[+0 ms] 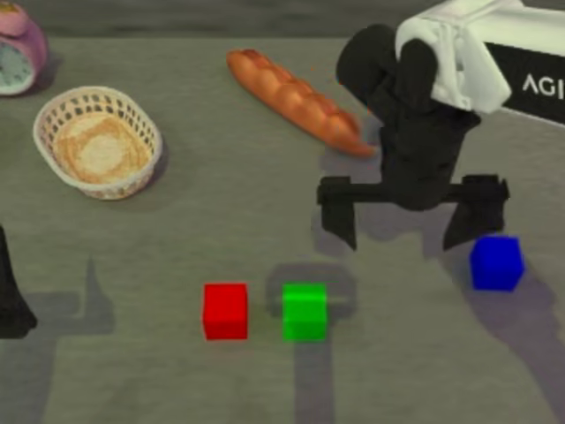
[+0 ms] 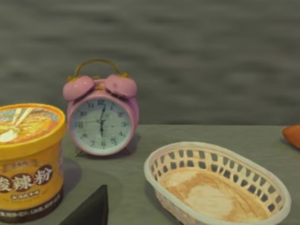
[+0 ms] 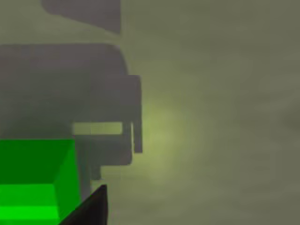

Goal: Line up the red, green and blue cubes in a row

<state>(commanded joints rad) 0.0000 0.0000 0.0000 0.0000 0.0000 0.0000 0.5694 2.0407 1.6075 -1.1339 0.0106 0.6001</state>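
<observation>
The red cube (image 1: 225, 310) and the green cube (image 1: 305, 311) sit side by side near the table's front, a small gap between them. The blue cube (image 1: 496, 262) lies apart, to the right and a little farther back. My right gripper (image 1: 403, 238) hovers open behind the green cube and left of the blue cube, holding nothing; its right finger stands close to the blue cube. In the right wrist view the green cube (image 3: 33, 183) shows beside one dark fingertip (image 3: 93, 208). My left arm (image 1: 9, 300) is parked at the left edge, its one visible fingertip (image 2: 91, 211) off to the side.
A bread loaf (image 1: 296, 99) lies at the back, just left of the right arm. A wicker basket (image 1: 42, 132) and a pink alarm clock (image 1: 18, 53) stand at the back left. The left wrist view also shows a yellow noodle tub (image 2: 28, 159) beside the clock (image 2: 101, 119).
</observation>
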